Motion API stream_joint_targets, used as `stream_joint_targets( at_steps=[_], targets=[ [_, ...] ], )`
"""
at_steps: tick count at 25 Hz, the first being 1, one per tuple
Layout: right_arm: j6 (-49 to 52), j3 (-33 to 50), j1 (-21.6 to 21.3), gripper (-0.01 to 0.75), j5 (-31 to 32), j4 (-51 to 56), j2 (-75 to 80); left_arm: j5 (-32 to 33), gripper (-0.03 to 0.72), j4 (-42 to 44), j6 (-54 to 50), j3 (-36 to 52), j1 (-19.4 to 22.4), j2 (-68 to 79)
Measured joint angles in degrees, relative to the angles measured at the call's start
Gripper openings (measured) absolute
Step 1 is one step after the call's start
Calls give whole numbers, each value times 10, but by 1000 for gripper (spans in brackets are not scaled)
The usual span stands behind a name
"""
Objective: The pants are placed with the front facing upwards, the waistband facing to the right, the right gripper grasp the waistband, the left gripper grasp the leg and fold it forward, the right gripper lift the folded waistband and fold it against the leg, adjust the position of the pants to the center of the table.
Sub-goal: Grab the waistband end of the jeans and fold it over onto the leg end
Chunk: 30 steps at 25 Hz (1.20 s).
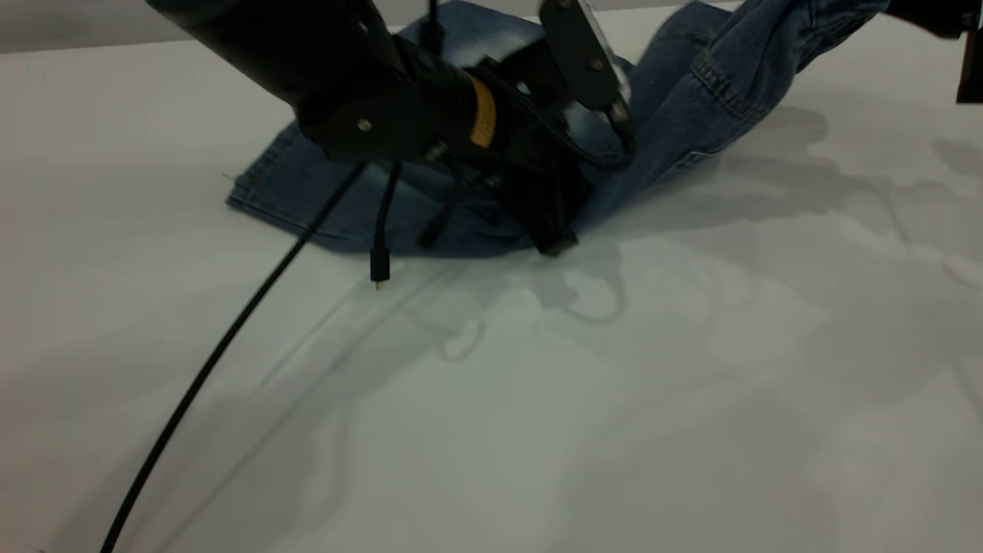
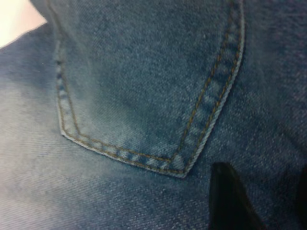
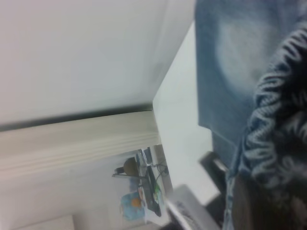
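Note:
The blue denim pants (image 1: 322,184) lie at the far middle of the white table (image 1: 537,415). Their right part rises off the table toward the upper right, where my right gripper (image 1: 933,14) is mostly cut off by the picture's edge. In the right wrist view the gathered waistband (image 3: 276,124) is bunched in my right gripper (image 3: 268,206), which is shut on it. My left gripper (image 1: 551,234) is low over the pants' near edge. In the left wrist view its black fingers (image 2: 230,203) stand apart over flat denim beside a stitched patch pocket (image 2: 144,86).
A black cable (image 1: 207,361) trails from the left arm across the table toward the near left corner. A short plug (image 1: 378,265) dangles just above the surface. Beyond the table's far edge (image 3: 160,103) are a pale wall and a cluttered desk (image 3: 144,191).

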Motion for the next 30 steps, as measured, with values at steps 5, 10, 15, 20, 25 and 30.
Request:
stream_joint_targets(
  at_steps=[5,10,15,20,25,30],
  targets=[
    [0,1,0,39,0,-2,-32,-25,325,-2,-28,0,-27,12],
    [3,1,0,39,0,-1,-60,-44,325,-1,-28,0,-48,15],
    [3,1,0,39,2,2,-82,-49,323,-1,-31,-9,-54,15],
    [2,1,0,39,3,5,-85,-32,304,0,-31,-29,-51,6],
    [-5,1,0,39,2,3,-85,-5,288,0,-30,-28,-40,-17],
    [-5,1,0,39,1,3,-85,60,287,0,-28,-28,-20,-38]
  ],
)
